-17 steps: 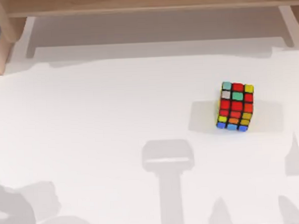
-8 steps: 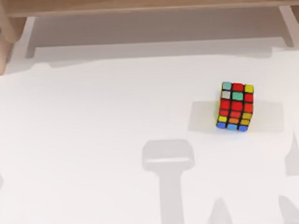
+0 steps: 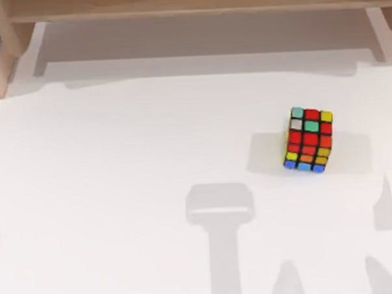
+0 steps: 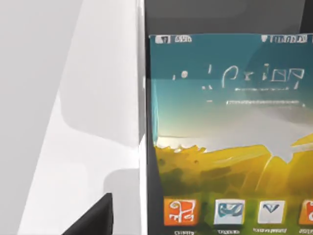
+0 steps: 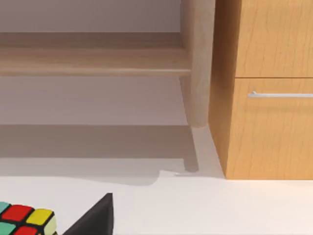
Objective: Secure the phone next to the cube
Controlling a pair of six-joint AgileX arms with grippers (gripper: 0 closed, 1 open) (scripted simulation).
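On the white table [image 3: 131, 163], right side, sits the cube [image 3: 308, 139]; wooden drawers [image 5: 271, 88] stand behind; either pincer's state I cannot tell.

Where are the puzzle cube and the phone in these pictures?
cube [image 3: 309, 139]: top view, on its red middle stickers, table's right side.
phone [image 4: 230, 127]: left wrist view, on its lit screen, above the app icons.

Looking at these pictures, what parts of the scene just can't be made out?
- Phone: the left wrist view's edges cut off its lower part and far side.
- Cube: the top view hides its underside; the right wrist view's edge crops all but a corner.
- Wooden drawer unit: cropped by the frame.
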